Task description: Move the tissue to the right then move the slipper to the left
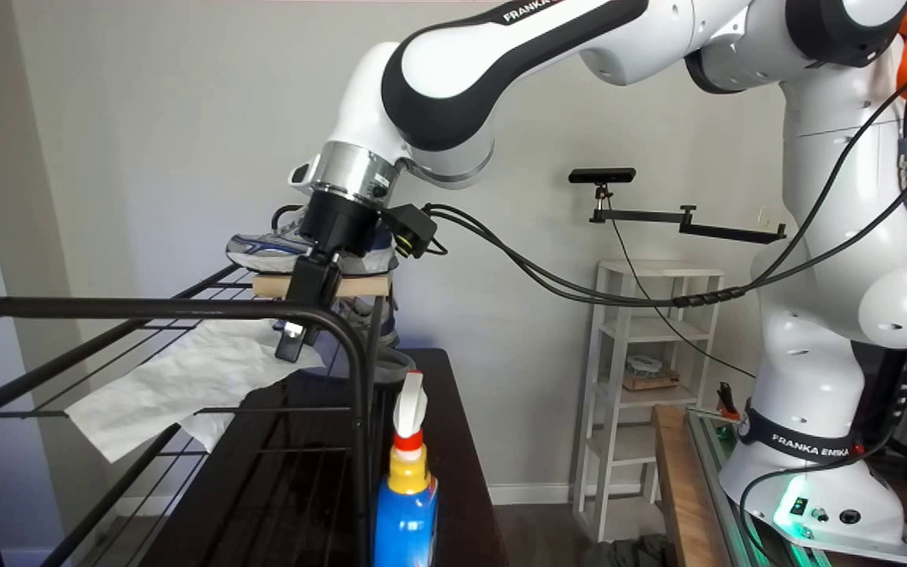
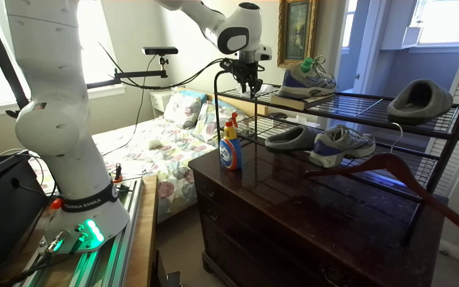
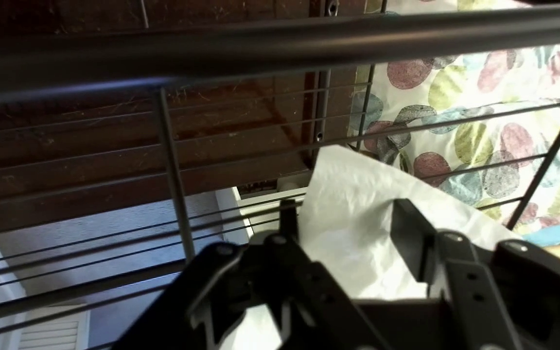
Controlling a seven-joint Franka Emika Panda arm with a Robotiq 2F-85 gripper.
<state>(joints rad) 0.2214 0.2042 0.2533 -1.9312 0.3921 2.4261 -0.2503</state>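
Observation:
The tissue is a crumpled white sheet lying on the top rack's wire shelf. It shows in an exterior view (image 1: 186,374), in an exterior view (image 2: 267,89) and in the wrist view (image 3: 343,180). My gripper (image 3: 348,223) is open, with its fingers spread over the tissue's edge; the gripper also shows in both exterior views (image 1: 293,342) (image 2: 252,85). Whether the fingers touch the tissue I cannot tell. A grey slipper (image 2: 420,101) sits at the far end of the top shelf. Another grey slipper (image 2: 291,138) sits lower down, beside a sneaker.
A sneaker (image 2: 307,81) stands on a book (image 2: 301,102) on the top shelf, close to the gripper. Another sneaker (image 2: 341,145) is below. A blue spray bottle (image 2: 230,149) is on the dresser, and a wooden hanger (image 2: 393,165) hangs from the rack. The rack's bar (image 1: 146,308) rises at its end.

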